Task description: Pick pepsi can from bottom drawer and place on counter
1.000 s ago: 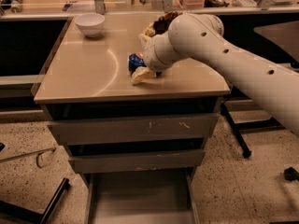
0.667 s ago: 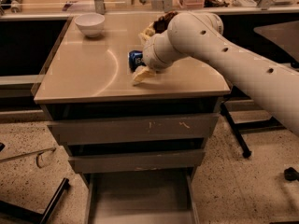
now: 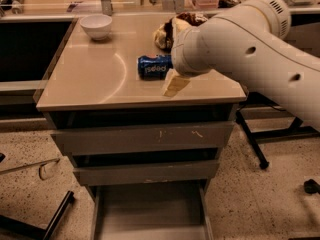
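Observation:
The pepsi can (image 3: pixel 154 66) lies on its side on the beige counter (image 3: pixel 90 79), near the middle right, with its white lettering facing me. My gripper (image 3: pixel 172 81) hangs just right of and in front of the can's right end. It is open and holds nothing. Both cream fingers show, one on each side of the white wrist. The bottom drawer (image 3: pixel 150 209) is pulled out below, and its grey floor is bare.
A white bowl (image 3: pixel 96 25) stands at the counter's back left. A brown snack bag (image 3: pixel 172 29) lies at the back, behind the wrist. The two upper drawers (image 3: pixel 142 139) are shut. Black chair legs (image 3: pixel 252 141) stand to the right, and another black leg (image 3: pixel 55 219) at the lower left.
My gripper has drawn back to the right, away from the can. The can stays on the counter and more of it shows.

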{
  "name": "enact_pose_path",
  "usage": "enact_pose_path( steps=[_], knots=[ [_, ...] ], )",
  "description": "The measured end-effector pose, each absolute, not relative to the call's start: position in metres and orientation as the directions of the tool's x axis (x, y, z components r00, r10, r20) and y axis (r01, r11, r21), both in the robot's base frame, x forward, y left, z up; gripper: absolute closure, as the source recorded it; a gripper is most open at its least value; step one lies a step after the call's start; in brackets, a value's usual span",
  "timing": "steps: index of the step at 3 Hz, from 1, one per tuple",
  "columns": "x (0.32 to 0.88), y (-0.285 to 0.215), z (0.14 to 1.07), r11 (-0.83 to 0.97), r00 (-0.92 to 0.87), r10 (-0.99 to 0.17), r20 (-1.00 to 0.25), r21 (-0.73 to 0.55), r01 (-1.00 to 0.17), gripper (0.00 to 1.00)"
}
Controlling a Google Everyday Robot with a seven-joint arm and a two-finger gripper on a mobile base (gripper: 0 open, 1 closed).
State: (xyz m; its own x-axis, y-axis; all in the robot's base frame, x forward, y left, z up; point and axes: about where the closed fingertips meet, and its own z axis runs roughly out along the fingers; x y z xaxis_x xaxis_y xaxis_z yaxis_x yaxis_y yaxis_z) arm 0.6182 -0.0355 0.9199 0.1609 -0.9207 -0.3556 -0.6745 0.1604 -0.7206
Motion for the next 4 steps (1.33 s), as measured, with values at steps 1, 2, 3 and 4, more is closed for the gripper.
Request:
enact_pose_path(
  steps=[1,2,3,4],
  knots=[
    [0.563,-0.049,0.975,0.138,0.132,-0.958,-0.255,-0.811,-0.568,0.0],
    [0.52,-0.052,1.026,0.113,0.114,-0.976,-0.185,-0.881,-0.46,0.0],
    [0.511,-0.045,1.045,0.099,0.121,-0.979,-0.166,-0.898,-0.429,0.0],
    [0.511,-0.045,1.045,0.099,0.121,-0.979,-0.165,-0.898,-0.429,0.0]
  ],
)
